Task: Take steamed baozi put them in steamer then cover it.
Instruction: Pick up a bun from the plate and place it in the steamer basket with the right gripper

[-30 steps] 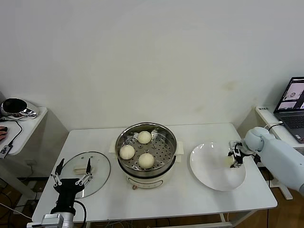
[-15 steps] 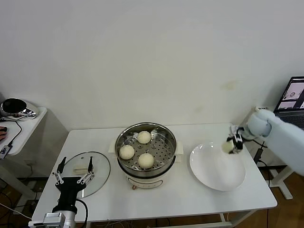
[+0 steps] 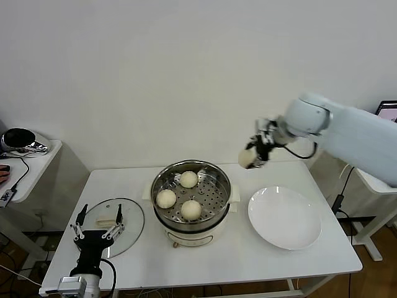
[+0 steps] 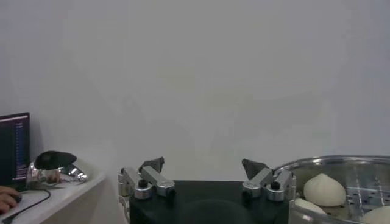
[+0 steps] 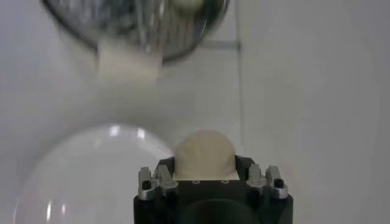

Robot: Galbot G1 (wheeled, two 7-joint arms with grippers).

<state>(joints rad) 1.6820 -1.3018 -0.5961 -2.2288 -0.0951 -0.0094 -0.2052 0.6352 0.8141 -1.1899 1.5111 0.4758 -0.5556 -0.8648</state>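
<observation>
Three cream-white baozi lie on the perforated tray of the steel steamer at the table's centre. My right gripper is shut on a fourth baozi and holds it in the air, above and to the right of the steamer's rim. In the right wrist view the baozi sits between the fingers, with the steamer beyond. The glass cover with its cream handle lies flat on the table at the left. My left gripper is open and hovers over the cover's near edge.
A flat white plate lies bare to the right of the steamer. A side table with a dark round object stands at the far left. A wall runs close behind the table.
My right gripper has lifted the baozi off the white plate and carried it up and left toward the steamer. The left gripper has stayed put.
</observation>
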